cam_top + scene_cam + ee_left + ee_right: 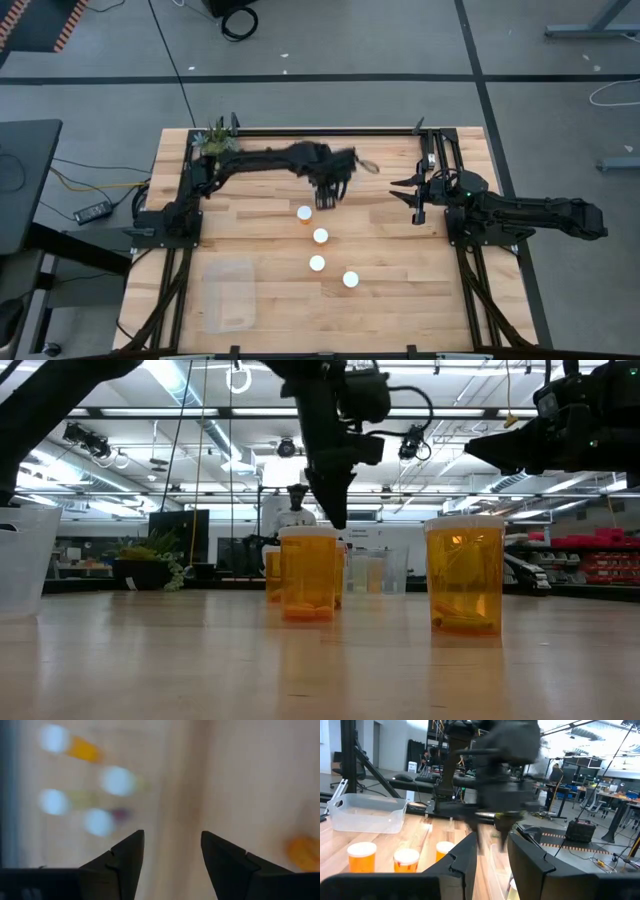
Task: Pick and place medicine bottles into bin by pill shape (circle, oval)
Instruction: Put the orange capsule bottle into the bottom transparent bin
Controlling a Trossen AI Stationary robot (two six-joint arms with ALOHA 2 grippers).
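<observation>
Several orange medicine bottles with white caps stand upright on the wooden table [400,290] in a loose row: [304,212], [320,236], [317,263], and one more nearest the front edge. The low view shows two of them close up [308,575], [465,575]. My left gripper [325,198] hangs open above the table, pointing steeply down, just beyond the farthest bottle; nothing lies between its fingers [172,852]. My right gripper [415,200] waits open at the table's right, held level and facing left [492,862]. Blurred bottles [117,780] show past the left fingers.
A clear plastic bin [228,290] lies at the near left of the table and also shows in the right wrist view [367,812]. A small green potted plant [215,140] stands at the far left corner. Black frame rails [300,128] run along the table's edges.
</observation>
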